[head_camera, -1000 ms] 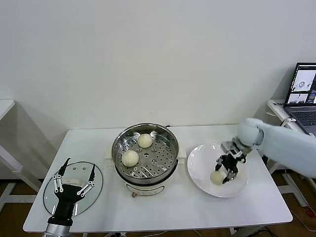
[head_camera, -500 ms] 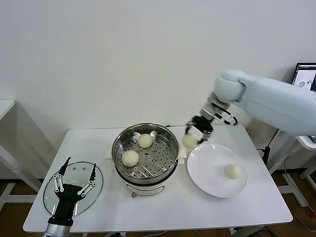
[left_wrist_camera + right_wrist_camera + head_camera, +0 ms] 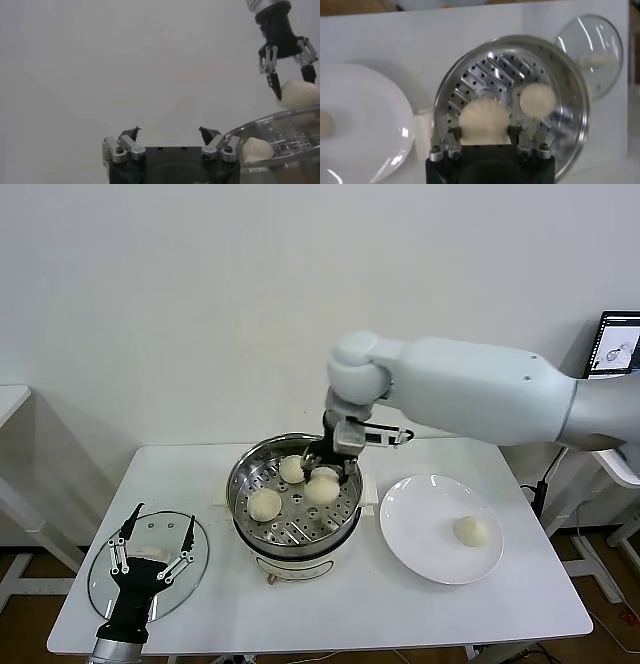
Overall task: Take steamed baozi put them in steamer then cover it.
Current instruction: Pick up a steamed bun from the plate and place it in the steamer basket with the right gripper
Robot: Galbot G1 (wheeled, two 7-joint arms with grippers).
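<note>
Now smooth domed baozi (image 3: 322,488), right tool (image 3: 326,471), perforated steel steamer (image 3: 262,466)

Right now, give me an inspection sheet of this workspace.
Surface: white rectangular table.
Job's things: shiny round steel steamer holds two cream-white baozi; a third is held over its tray; a fourth sits on the flat white round plate; clear glass lid lies flat at the table's left.
Clutter: nothing seen.
Grippers: right gripper, jaws on the third bun; left gripper above the lid, jaws open.
Cables: dark cables hang beyond the table's right edge.
Surroundings: white wall; open laptop at right.
</note>
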